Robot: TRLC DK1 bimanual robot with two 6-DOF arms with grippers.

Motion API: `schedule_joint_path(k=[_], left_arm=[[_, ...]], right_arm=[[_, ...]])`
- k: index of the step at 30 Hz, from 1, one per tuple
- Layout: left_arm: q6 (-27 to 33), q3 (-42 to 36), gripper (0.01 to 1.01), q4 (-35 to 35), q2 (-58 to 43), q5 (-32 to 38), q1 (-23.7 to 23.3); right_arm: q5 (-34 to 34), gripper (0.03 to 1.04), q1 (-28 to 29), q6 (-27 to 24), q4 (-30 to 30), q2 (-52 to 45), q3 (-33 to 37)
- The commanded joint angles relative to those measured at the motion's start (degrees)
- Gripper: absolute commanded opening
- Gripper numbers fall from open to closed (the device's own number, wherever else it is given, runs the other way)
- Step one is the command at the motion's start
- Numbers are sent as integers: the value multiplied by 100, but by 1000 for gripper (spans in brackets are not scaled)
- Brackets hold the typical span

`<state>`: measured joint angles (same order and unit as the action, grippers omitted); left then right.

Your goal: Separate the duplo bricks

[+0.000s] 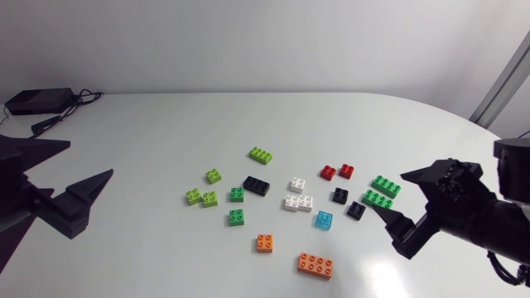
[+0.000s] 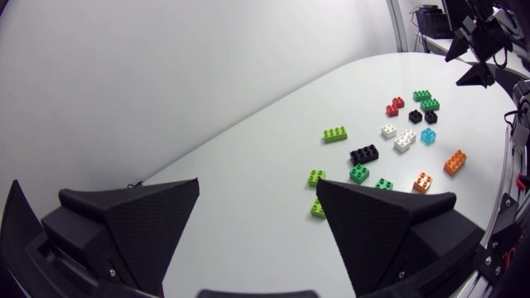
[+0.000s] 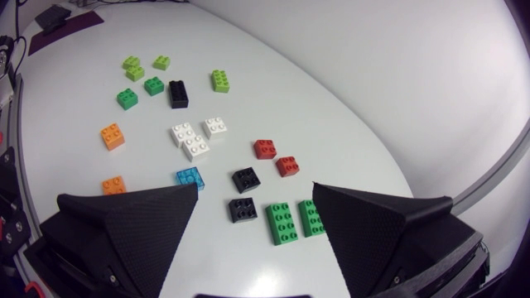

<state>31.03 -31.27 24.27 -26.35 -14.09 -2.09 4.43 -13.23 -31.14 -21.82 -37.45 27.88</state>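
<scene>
text: none legible | labels: none | numbers: none | signs: none

Gleaming plain white across the desk [image 1: 149, 124]. Wearing matte, stippled black on left tool [image 2: 257, 181] and right tool [image 3: 255, 185]. Showing lime on the lime bricks [image 1: 262, 155], deeper green on the green bricks [image 1: 386, 185], black on the black bricks [image 1: 257, 185], white on the white bricks [image 1: 298, 202], red on the red bricks [image 1: 328, 172], see-through light blue on the blue brick [image 1: 324, 220], orange on the orange bricks [image 1: 315, 265], all solid-coloured.
</scene>
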Motion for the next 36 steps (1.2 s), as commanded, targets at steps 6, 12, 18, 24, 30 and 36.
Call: schedule_joint_path(k=[6, 12, 18, 24, 30, 36], left_arm=[[-387, 217, 987, 157, 561, 29, -169], [-404, 437, 990, 218, 1150, 152, -283], [-378, 657, 992, 315, 1835, 416, -283], [-378, 868, 990, 412, 2345, 565, -310], [-387, 1123, 989, 236, 2714, 626, -477], [-404, 1386, 989, -63, 2723, 618, -450]], right_arm=[[-223, 995, 295, 494, -199, 862, 7], [-495, 995, 374, 644, -270, 1645, -72], [-838, 995, 392, 670, -217, 1996, -257], [-908, 995, 392, 468, -191, 2471, -424], [-908, 995, 401, 310, -68, 3482, -775], [-1084, 995, 532, 406, 310, 3780, -1294]])
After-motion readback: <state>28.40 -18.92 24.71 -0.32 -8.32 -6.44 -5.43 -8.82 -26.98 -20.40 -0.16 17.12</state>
